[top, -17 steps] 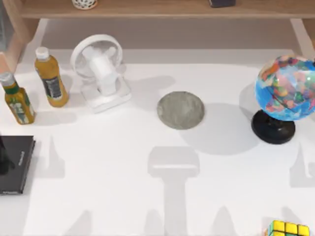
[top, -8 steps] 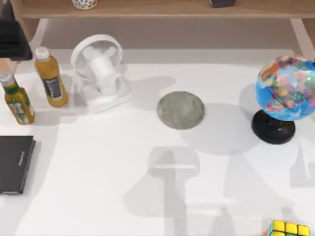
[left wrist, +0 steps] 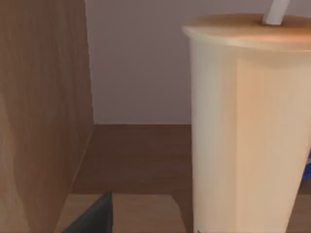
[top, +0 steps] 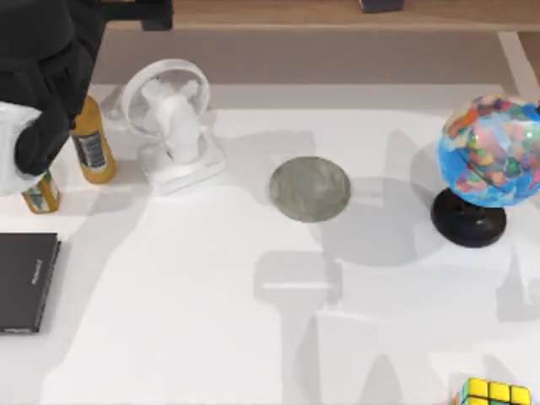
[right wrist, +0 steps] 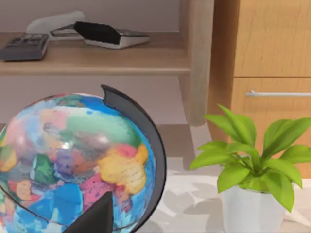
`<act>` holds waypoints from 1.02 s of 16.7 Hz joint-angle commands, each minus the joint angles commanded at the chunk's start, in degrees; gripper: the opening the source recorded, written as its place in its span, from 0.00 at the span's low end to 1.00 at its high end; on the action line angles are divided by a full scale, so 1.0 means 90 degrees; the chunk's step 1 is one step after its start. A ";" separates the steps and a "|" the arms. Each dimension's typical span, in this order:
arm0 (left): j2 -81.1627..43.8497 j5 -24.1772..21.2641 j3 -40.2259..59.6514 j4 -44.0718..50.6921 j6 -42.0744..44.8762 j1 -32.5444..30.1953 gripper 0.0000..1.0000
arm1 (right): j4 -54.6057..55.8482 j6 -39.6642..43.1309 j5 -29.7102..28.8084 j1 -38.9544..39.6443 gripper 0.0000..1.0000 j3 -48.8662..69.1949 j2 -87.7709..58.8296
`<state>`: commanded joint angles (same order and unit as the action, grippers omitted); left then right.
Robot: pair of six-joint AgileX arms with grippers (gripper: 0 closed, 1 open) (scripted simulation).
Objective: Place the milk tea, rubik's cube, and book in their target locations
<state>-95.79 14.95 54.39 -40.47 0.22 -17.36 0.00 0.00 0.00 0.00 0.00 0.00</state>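
The milk tea (left wrist: 248, 126), a peach-orange cup with an orange lid and white straw, stands close up in the left wrist view beside a wooden shelf wall (left wrist: 43, 111). One dark fingertip (left wrist: 92, 218) shows apart from the cup. In the top view my left arm (top: 51, 67) reaches from the left edge toward the back shelf, its gripper (top: 156, 13) at the shelf's edge. The rubik's cube (top: 494, 393) lies at the table's front right edge, yellow squares up. My right gripper's dark fingertip (right wrist: 95, 216) shows before the globe (right wrist: 73, 160). The book is at the table's left edge.
A white fan (top: 173, 122), a grey round coaster (top: 310, 188) and the globe (top: 489, 160) on its black stand sit across the table. Two yellow-green bottles (top: 91, 143) lie partly under my left arm. The black book (top: 25, 280) is at the left edge. A potted plant (right wrist: 248, 165) stands beside the globe.
My left arm has swung in from the left edge toward the back shelf and now covers much of the bottles. Shadows on the table have shifted. The objects have stayed put.
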 joint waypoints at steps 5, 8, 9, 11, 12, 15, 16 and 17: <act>-0.0952 0.0163 0.0617 -0.0465 -0.0001 -0.0188 1.00 | 0.0000 0.0000 0.0000 0.0000 1.00 0.0000 0.0000; -0.0952 0.0163 0.0617 -0.0465 -0.0001 -0.0188 1.00 | 0.0000 0.0000 0.0000 0.0000 1.00 0.0000 0.0000; -0.0934 0.0153 0.0586 -0.0450 -0.0002 -0.0156 1.00 | 0.0000 0.0000 0.0000 0.0000 1.00 0.0000 0.0000; -0.1011 0.0136 0.0690 -0.0428 -0.0004 -0.0148 1.00 | 0.0000 0.0000 0.0000 0.0000 1.00 0.0000 0.0000; -0.1117 0.0115 0.0840 -0.0392 -0.0005 -0.0136 1.00 | 0.0000 0.0000 0.0000 0.0000 1.00 0.0000 0.0000; -0.1615 0.0027 0.1538 -0.0204 -0.0007 -0.0065 1.00 | 0.0000 0.0000 0.0000 0.0000 1.00 0.0000 0.0000; -0.1806 -0.0006 0.1812 -0.0123 -0.0008 -0.0031 1.00 | 0.0000 0.0000 0.0000 0.0000 1.00 0.0000 0.0000; -0.1994 -0.0042 0.2085 -0.0038 -0.0009 0.0003 1.00 | 0.0000 0.0000 0.0000 0.0000 1.00 0.0000 0.0000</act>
<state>-113.74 14.57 73.15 -40.81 0.14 -17.33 0.00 0.00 0.00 0.00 0.00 0.00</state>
